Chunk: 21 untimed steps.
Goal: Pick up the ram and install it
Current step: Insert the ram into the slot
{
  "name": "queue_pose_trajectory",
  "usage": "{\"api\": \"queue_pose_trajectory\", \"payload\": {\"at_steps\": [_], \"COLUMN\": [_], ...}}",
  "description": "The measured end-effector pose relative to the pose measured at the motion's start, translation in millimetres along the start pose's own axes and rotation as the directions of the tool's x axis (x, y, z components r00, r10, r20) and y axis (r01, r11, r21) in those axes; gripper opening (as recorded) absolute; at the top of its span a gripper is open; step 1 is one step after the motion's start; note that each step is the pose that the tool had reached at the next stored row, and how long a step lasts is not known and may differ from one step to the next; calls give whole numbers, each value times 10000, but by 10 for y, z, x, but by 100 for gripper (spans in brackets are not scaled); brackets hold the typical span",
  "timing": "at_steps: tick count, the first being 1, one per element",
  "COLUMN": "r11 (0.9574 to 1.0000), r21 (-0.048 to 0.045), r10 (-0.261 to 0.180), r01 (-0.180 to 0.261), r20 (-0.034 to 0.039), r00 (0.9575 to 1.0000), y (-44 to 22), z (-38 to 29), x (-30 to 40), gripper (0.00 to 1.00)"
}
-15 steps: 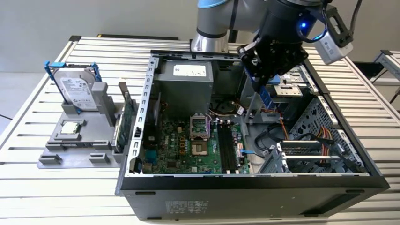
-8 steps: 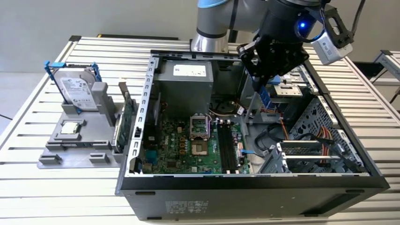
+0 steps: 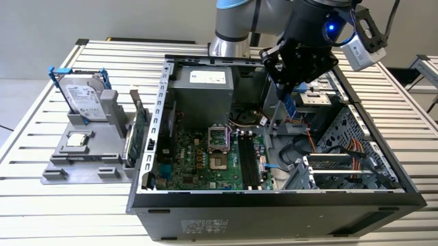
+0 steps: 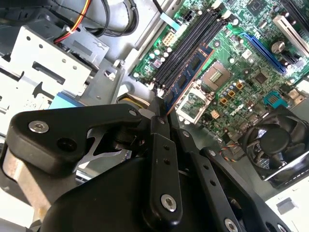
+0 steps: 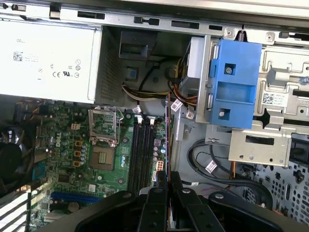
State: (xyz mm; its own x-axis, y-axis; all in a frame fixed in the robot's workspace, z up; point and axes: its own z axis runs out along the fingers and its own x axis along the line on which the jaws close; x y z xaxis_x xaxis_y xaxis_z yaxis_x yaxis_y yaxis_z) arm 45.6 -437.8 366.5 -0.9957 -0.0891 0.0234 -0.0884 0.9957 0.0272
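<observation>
Gripper (image 4: 161, 110) clamped narrow on the ram (image 4: 190, 72) — a thin, long, blue circuit-board stick with black chips, held by one end so the rest juts out past the fingertips.

Position: inside the open black-and-grey desktop computer case (image 3: 274, 197) that lies on the slatted metal worktop (image 3: 68, 205). The stick hangs clear above the green motherboard (image 3: 192, 159), near the row of long black memory slots (image 4: 186, 50) beside the square metal processor socket (image 4: 193, 104). Not seated; no contact with a slot visible.

In the first wrist view the stick shows edge-on, a thin line running roughly parallel to the slots (image 5: 142, 150).

Judgement on doing this step well:
- Keep the long edge parallel to the chosen slot — any twist would likely jam one corner.
- Centre it between the end latches; whether they stand open I cannot tell.
- Descend straight and level, with even pressure along the board.
- Mind the loose cables (image 5: 212, 166) close by.
</observation>
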Motion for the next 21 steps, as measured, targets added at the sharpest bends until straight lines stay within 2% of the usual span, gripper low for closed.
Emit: {"api": "queue_pose_trajectory", "payload": {"at_steps": [12, 21], "r11": [10000, 10000], "r21": [-1, -25], "r10": [1, 3], "r01": [-1, -3], "r20": [-1, 2], "r00": [10000, 10000], "y": [-18, -24], "z": [34, 51], "x": [-78, -92], "gripper": [0, 0]}}
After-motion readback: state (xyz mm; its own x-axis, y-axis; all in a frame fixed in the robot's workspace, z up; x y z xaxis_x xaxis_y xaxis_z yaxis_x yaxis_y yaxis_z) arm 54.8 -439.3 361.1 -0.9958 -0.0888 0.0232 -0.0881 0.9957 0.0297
